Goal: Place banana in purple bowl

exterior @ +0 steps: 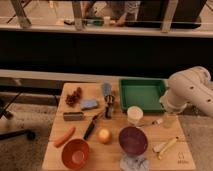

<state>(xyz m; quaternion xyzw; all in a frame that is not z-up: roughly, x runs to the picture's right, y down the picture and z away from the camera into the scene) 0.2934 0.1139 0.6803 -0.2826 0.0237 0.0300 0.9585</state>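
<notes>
A cream-white arm (189,89) is seen at the right, built of thick, smooth, rounded shells. A bulbous joint housing is made out at the upper end, and a second rounded link is joined below it, with a darker seam between the two. The gripper (169,119) is found beneath the lowest link, over the right edge of the desk (55,150); it is pale, its fingers parted around nothing.

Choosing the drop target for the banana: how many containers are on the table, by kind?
Bowls: 2 (purple bowl, orange-red bowl)
Cups: 1 (white cup)
Trays: 1 (green tray)
Total: 4
The gripper hangs at the table right edge, beside the green tray.
</notes>
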